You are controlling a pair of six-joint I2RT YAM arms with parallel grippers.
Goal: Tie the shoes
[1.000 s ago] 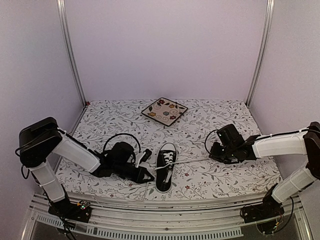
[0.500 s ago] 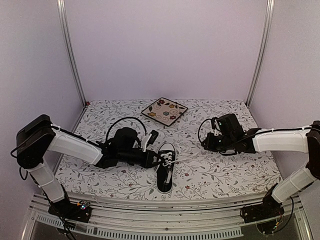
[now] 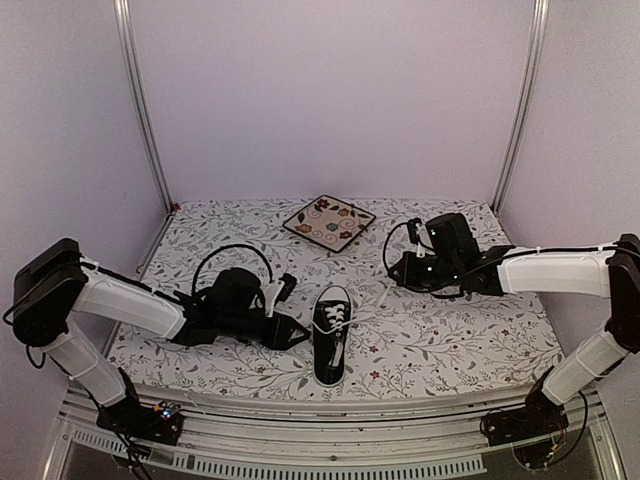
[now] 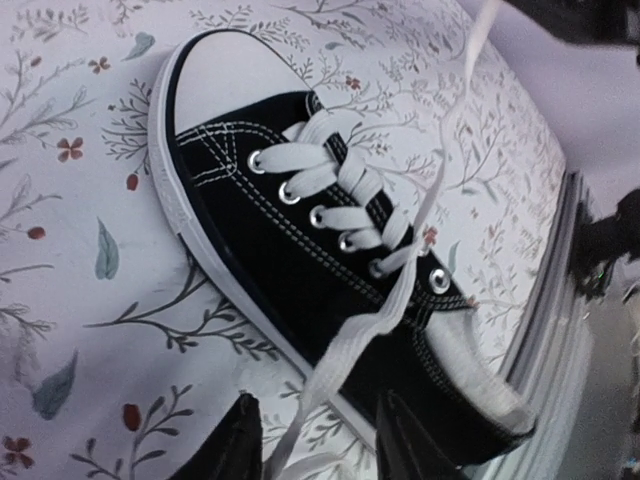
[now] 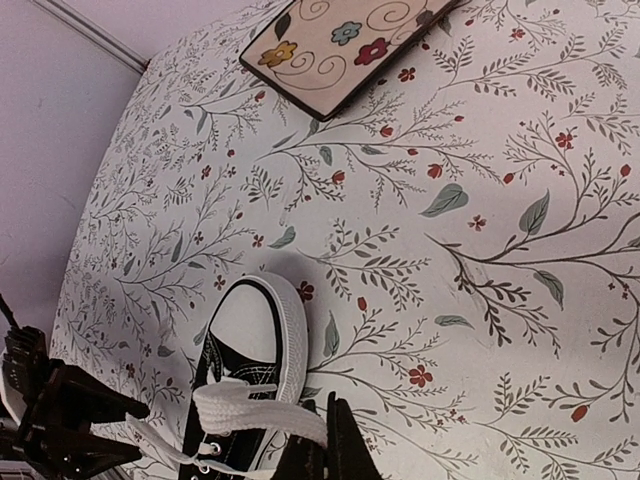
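Drawing back from half a second ago, my left claw (image 3: 295,333) now sits just left of the black sneaker (image 3: 331,335), its fingers (image 4: 236,445) partly open with the white lace (image 4: 345,350) running loose between them. My right claw (image 3: 397,272) has swung farther out toward the floral plate (image 3: 328,221) and is pinched tight on a strand of that lace. The sneaker has stayed put on the patterned cloth (image 3: 450,340), toe pointing away from my bases.

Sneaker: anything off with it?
The sneaker sits upright and undamaged, but its white laces are untied, no knot. One end is pinched in the right gripper; the other trails loose between the open fingers of the left gripper.
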